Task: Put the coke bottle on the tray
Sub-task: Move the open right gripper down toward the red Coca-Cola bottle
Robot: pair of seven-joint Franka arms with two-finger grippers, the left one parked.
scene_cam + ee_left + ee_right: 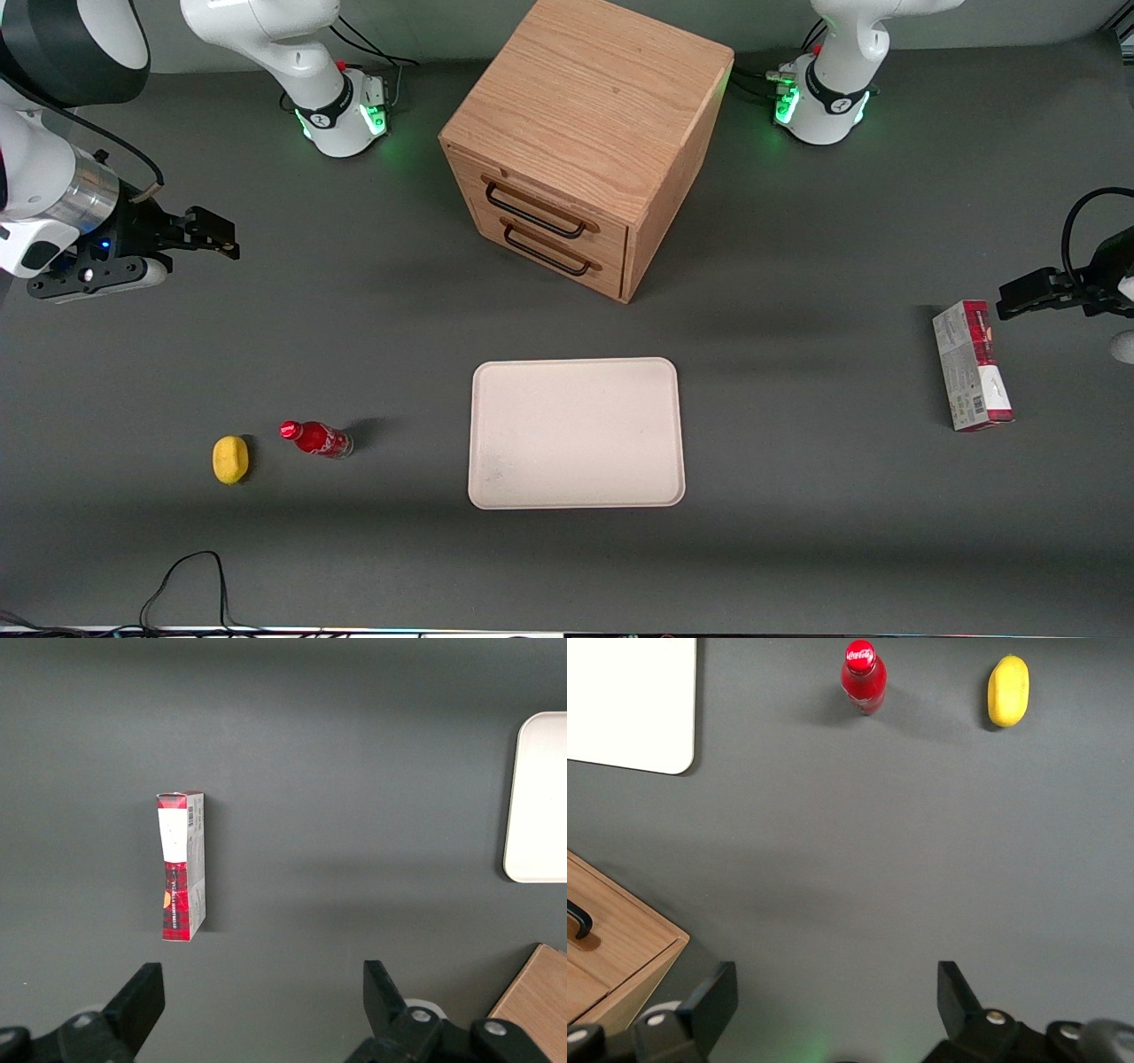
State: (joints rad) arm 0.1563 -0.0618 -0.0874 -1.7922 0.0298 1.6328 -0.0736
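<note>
Coke bottle (pixel 316 439), small and red with a red cap, stands upright on the dark grey table (pixel 354 549), just beside a yellow lemon (pixel 230 460) toward the working arm's end, with open table between it and the big cream-white rectangular tray (pixel 576 433). And the right gripper (pixel 208 235) hangs well above the table, well apart from the bottle and farther from the front camera, fingers spread wide with nothing between them! The right wrist view shows that gap plainly, plus the script on the bottle's cap. Only the front view takes in the whole wooden two-drawer cabinet (pixel 580 142); the red-and-grey carton box (pixel 970 365) lies toward the parked arm's end.
</note>
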